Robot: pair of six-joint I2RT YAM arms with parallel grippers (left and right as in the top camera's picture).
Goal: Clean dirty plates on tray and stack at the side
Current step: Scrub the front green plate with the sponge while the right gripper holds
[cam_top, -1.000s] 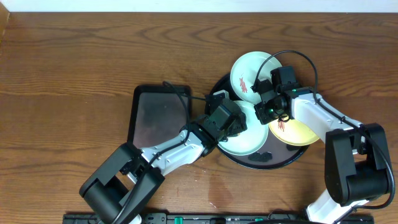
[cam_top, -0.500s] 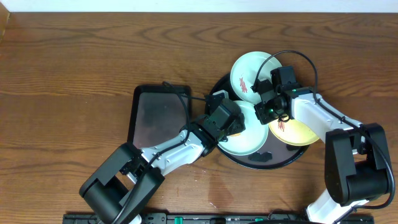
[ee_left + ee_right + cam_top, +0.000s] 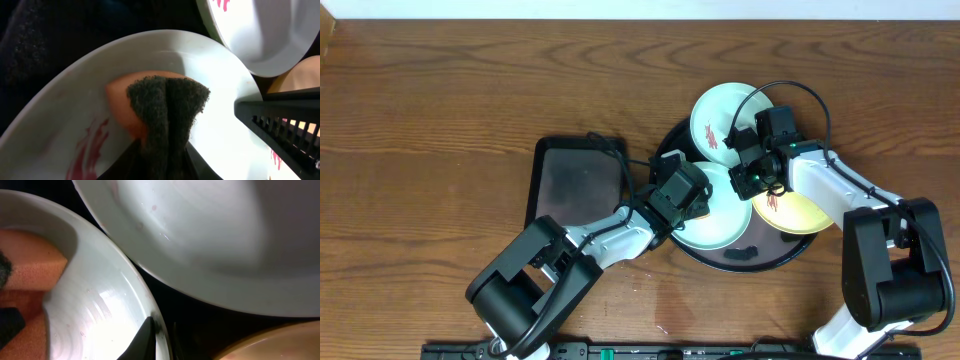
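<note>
Overall: a brown wooden desk (image 3: 440, 90), seen from above, with both arms reaching in from the near edge toward one round tray.
small tray (image 3: 570, 185): black and rectangular, flat on the desk left of centre, just beside the round tray.
left arm (image 3: 610, 232): runs from the near edge up and to the right, passing the small tray's near right corner.
left fingers (image 3: 125, 172): drawn in narrow on the sponge, pinching it from the lower edge of the wrist view.
sponge (image 3: 167, 107): orange, with a dark scouring face folded along a crease; it rests on the near plate.
near plate (image 3: 725, 232): pale blue, lying in the tray's left half; a red smear (image 3: 87, 155) shows left of the sponge.
tray (image 3: 770, 250): round, black, with a raised rim, right of centre on the desk; it carries all three plates.
far plate (image 3: 720, 112): pale blue, at the tray's far side and reaching out over its rim, with red marks (image 3: 711, 134) near its lower edge. Its edge stands over the near plate's rim; whether they touch cannot be told.
right fingers (image 3: 142, 347): closed narrow on the near plate's right rim; one dark tip lies against that rim in the wrist view.
yellow plate (image 3: 798, 215): in the tray's right half, partly under the right arm (image 3: 830, 180), with a red streak (image 3: 775, 201).
</note>
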